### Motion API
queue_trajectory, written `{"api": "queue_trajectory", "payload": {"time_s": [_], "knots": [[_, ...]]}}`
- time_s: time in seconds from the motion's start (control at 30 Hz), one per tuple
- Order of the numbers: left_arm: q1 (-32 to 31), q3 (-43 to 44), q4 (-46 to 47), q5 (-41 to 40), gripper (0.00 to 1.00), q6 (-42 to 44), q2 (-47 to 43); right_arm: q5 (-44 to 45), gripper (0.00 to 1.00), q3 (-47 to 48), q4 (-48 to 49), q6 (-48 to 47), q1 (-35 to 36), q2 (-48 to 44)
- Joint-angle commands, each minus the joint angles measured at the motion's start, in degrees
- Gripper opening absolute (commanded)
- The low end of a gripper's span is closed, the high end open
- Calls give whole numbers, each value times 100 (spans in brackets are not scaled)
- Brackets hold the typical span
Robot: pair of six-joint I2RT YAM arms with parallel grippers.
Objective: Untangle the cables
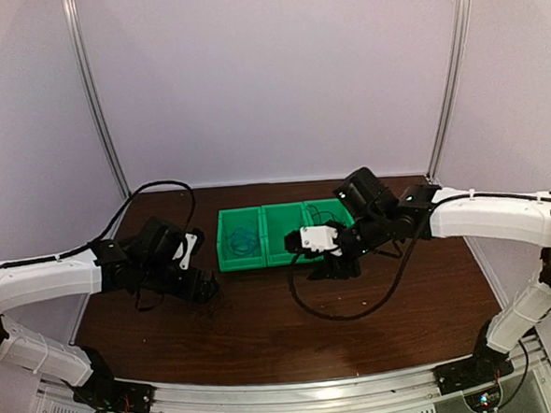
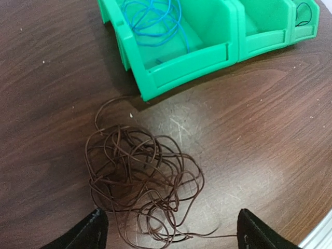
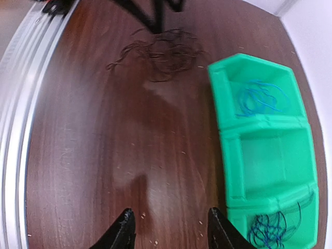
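Dark cable tangle [image 2: 140, 181] on surface just in front of green bin [image 2: 192, 65], left end effector [image 2: 170, 228] wide open, empty above it. Blue cable [image 2: 153, 21] inside bin. Beside bin, right end effector [image 3: 168, 228] part open, empty.

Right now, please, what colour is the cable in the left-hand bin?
The cable is blue, clearest in the left wrist view.

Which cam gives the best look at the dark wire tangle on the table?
Left wrist: the dark wire tangle sits mid-frame, loops sharp, near the green bin. Right wrist shows the tangle small and blurred near the top edge. Top external: too small to make out.
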Motion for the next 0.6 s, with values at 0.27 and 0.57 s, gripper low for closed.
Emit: {"api": "queue_trajectory", "payload": {"time_s": [0.27,0.57], "knots": [[348,-733,656,106,93,-658,-292,2248,53,1392,740,-1229,2021,2276],[518,-811,493,53,93,-706,-1008,2600,61,2601,737,-1286,2309,3638]]}}
